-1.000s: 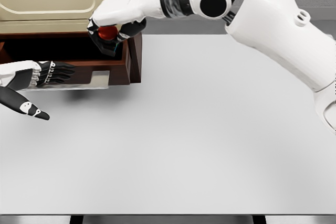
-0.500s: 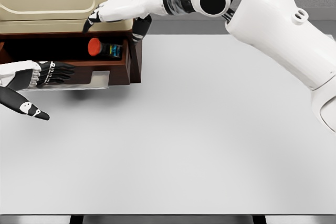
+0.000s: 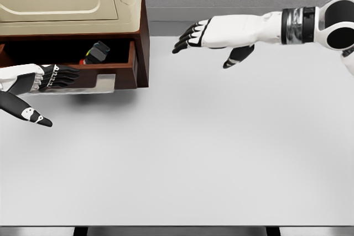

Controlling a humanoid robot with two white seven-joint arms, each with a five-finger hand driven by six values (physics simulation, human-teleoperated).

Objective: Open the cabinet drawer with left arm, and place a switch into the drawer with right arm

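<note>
The cabinet [image 3: 72,4] stands at the back left, cream on top with a brown wooden body. Its drawer [image 3: 119,73] is pulled out. Inside it lies the switch [image 3: 97,52], dark with a red part, tilted near the drawer's front. My left hand [image 3: 52,81] rests at the drawer's front by the metal handle [image 3: 99,84], fingers extended, thumb pointing down. My right hand [image 3: 202,40] hovers over the table to the right of the cabinet, fingers spread and empty.
A white table [image 3: 193,147] fills most of the view, with its front edge at the bottom. A grey wall runs behind it. The right arm [image 3: 310,26] comes in from the upper right.
The right hand let go of the switch over the drawer, then drew back to the right, away from the cabinet. The switch dropped and tipped inside the drawer. The left hand stayed still.
</note>
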